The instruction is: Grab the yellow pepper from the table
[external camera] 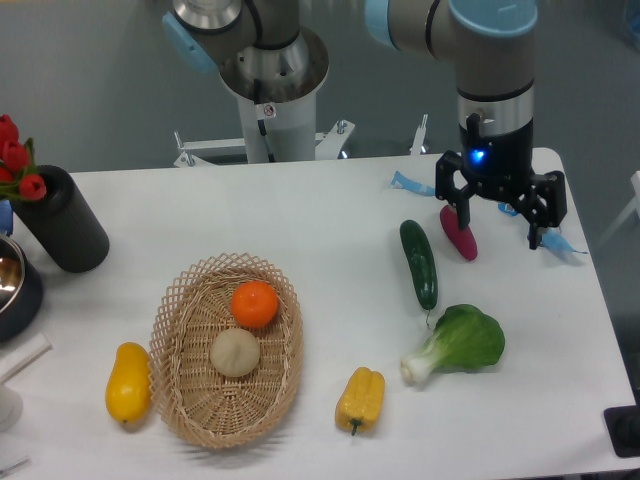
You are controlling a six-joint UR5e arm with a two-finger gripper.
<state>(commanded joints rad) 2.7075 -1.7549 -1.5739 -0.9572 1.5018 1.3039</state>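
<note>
The yellow pepper (360, 399) lies on the table (320, 210) — far from the gripper (500, 222). Its fingers are spread wide, holding nothing.

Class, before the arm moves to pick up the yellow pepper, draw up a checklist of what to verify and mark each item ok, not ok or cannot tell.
1. Pepper in view, on the table: ok.
2. Gripper open and empty: ok.
3. Gripper above the pepper: not ok; it hangs far off, near the purple vegetable.
4. Room around the pepper: ok; basket and bok choy lie apart from it.
5. Target not confused with the smooth yellow fruit left of the basket: ok.
</note>
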